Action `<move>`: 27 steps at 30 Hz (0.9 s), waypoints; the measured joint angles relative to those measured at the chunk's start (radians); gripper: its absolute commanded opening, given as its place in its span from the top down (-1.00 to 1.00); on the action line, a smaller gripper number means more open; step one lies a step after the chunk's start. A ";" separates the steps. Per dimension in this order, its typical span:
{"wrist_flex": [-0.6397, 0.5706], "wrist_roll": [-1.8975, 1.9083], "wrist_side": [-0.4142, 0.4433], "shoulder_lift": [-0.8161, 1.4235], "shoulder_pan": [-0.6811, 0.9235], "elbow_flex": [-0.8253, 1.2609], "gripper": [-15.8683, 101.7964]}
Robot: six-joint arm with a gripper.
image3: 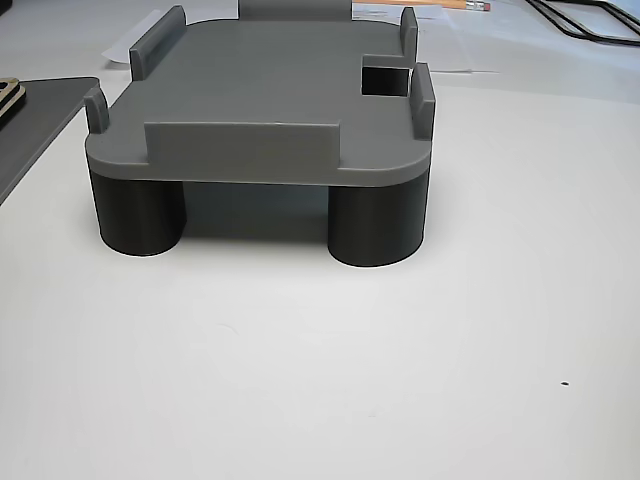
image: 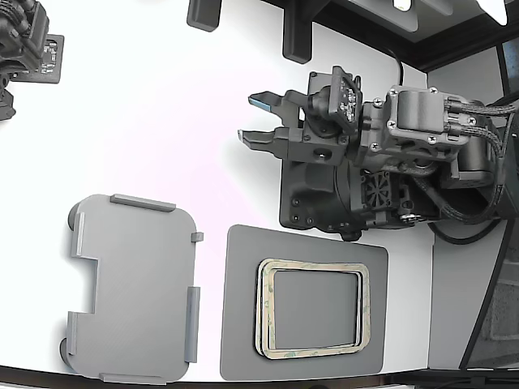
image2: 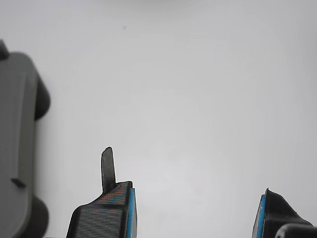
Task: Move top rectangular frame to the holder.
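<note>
A stack of thin cream-tan rectangular frames with greenish blotches [image: 315, 266] lies flat on a dark grey mat [image: 242, 324] at the front of the exterior view. A corner of it shows in the other view [image3: 8, 92]. The light grey holder [image: 134, 288] stands to the exterior view's left of the mat, with nothing on it. It also shows in the other view [image3: 270, 110] on round feet, and in the wrist view [image2: 17, 144]. My gripper [image: 254, 118] is open and empty over the white table, behind the mat and apart from the frames. In the wrist view [image2: 195, 215] only bare table lies between its fingertips.
My arm's dark body [image: 365, 170] sits just behind the mat at the exterior view's right. A second arm [image: 28, 44] stays at the back left corner. Dark posts [image: 296, 36] stand at the table's back edge. The table's front edge runs close below the holder and mat.
</note>
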 measured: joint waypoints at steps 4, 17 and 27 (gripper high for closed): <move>-0.052 -0.035 0.015 -0.044 0.000 -0.043 -0.97; -0.272 -0.021 0.014 0.000 0.034 0.032 -0.97; -0.166 0.140 0.192 -0.268 0.382 -0.198 -0.97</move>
